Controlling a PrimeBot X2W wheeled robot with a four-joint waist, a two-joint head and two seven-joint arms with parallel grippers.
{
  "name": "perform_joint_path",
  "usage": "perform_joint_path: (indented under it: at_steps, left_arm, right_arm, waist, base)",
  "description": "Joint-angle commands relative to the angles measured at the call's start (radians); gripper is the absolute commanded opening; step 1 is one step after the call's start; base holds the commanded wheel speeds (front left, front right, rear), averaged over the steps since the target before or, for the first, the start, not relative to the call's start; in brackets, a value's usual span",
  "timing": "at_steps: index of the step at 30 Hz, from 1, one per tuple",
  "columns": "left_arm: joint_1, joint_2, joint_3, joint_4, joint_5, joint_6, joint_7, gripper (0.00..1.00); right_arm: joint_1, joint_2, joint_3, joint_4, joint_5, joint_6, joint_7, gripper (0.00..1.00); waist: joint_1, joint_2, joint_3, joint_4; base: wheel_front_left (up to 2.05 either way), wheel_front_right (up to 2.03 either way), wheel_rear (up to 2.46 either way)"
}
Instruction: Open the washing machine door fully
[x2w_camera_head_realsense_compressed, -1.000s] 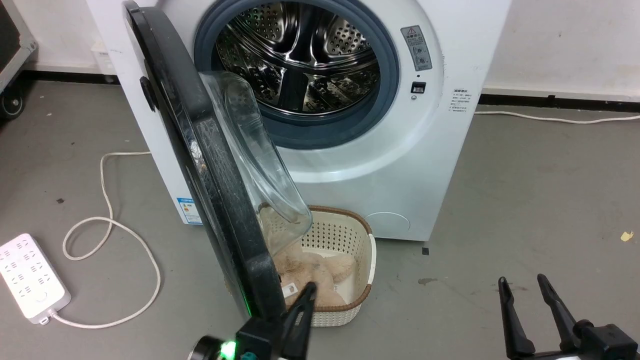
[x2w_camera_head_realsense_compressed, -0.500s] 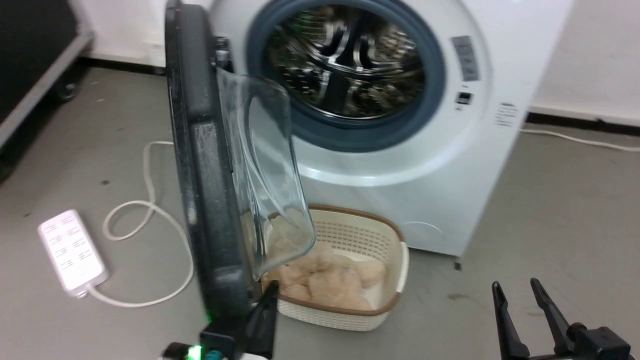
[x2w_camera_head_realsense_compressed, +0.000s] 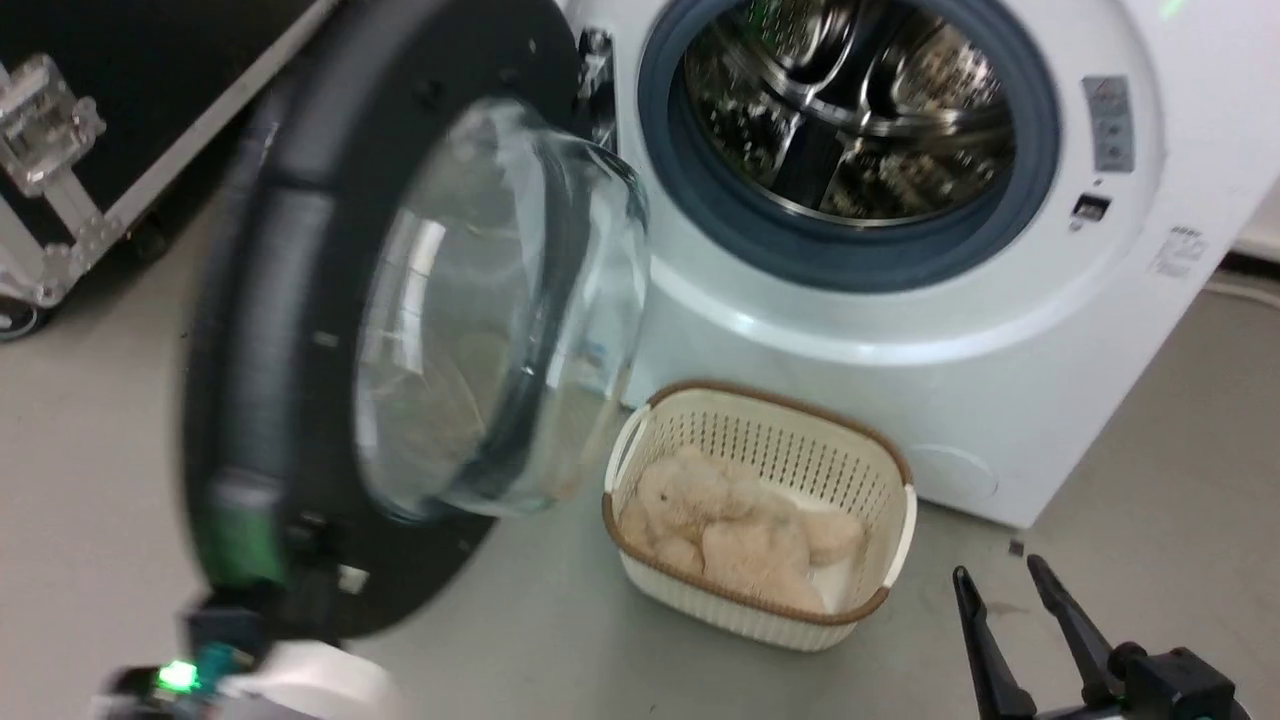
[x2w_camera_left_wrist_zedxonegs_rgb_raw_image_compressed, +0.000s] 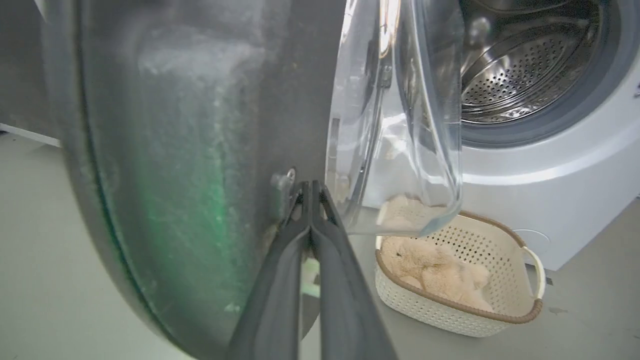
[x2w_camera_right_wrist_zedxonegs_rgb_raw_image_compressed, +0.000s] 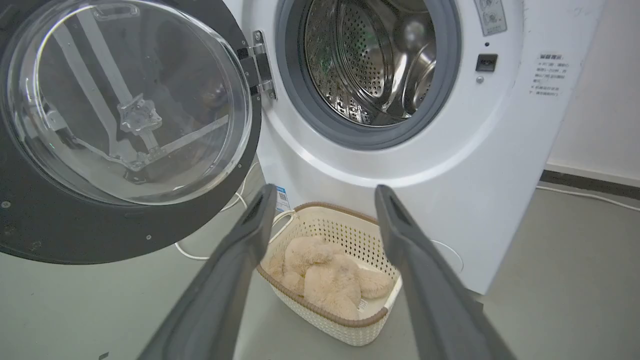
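No word or number could be read clearly. On the white metal front of the washing machine (x2w_camera_right_wrist_zedxonegs_rgb_raw_image_compressed: 500, 150), a grey rectangular label (x2w_camera_right_wrist_zedxonegs_rgb_raw_image_compressed: 490, 15) carried small round symbols. A block of tiny dark print (x2w_camera_right_wrist_zedxonegs_rgb_raw_image_compressed: 547, 74) stood lower and further right, too small to read. A blue and white sticker (x2w_camera_right_wrist_zedxonegs_rgb_raw_image_compressed: 281, 198) low on the machine's side was also illegible.

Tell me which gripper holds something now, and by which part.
Neither. The left gripper, jaws shut, only touches the washing machine door on its black inner face; the right gripper is open, empty.
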Motion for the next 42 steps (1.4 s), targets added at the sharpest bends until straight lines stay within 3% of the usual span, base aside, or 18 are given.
perform_joint_path:
  at_steps: [1, 8, 13, 22, 30, 35, 42]
  left_arm:
    - [-0.029, 0.022, 0.029, 0.004, -0.013, 0.003, 0.004, 0.0]
    - [-0.109, 0.123, 0.147, 0.089, -0.077, -0.017, 0.034, 0.0]
    - [-0.208, 0.222, 0.246, 0.225, -0.121, -0.032, 0.02, 0.0]
    - [-0.342, 0.301, 0.305, 0.458, -0.159, -0.068, -0.055, 0.0]
    - [-0.357, 0.28, 0.258, 0.485, -0.122, -0.092, -0.155, 0.0]
    - [-0.311, 0.214, 0.229, 0.385, -0.118, -0.109, -0.185, 0.0]
    - [-0.173, 0.083, 0.155, 0.177, -0.109, -0.097, -0.192, 0.0]
  right_arm:
    - [-0.021, 0.002, 0.001, -0.006, -0.008, 0.001, 0.005, 1.0]
    - [-0.047, 0.002, 0.003, -0.026, -0.037, 0.001, 0.024, 1.0]
    - [-0.069, 0.002, -0.007, -0.048, -0.056, 0.001, 0.038, 1.0]
    - [-0.089, 0.002, -0.019, -0.055, -0.063, 0.001, 0.042, 1.0]
    - [-0.094, 0.002, -0.043, -0.046, -0.063, 0.001, 0.031, 1.0]
    - [-0.088, 0.002, -0.066, -0.044, -0.059, 0.001, 0.016, 1.0]
    - [-0.071, 0.002, -0.073, -0.074, -0.069, 0.001, 0.003, 1.0]
  waist:
    - [-0.0001, 0.0, 0.028, 0.004]
    - [-0.0001, 0.0, 0.096, -0.021]
    - [-0.0001, 0.0, 0.154, -0.055]
    - [-0.0001, 0.0, 0.182, -0.085]
    - [-0.0001, 0.0, 0.144, -0.096]
    - [-0.0001, 0.0, 0.089, -0.114]
    - [-0.0001, 0.0, 0.009, -0.176]
  base:
    - [0.0, 0.0, 0.0]
    - [0.0, 0.0, 0.0]
    - [0.0, 0.0, 0.0]
    - [0.0, 0.0, 0.0]
    - [0.0, 0.0, 0.0]
    - [0.0, 0.0, 0.0]
    - [0.0, 0.0, 0.0]
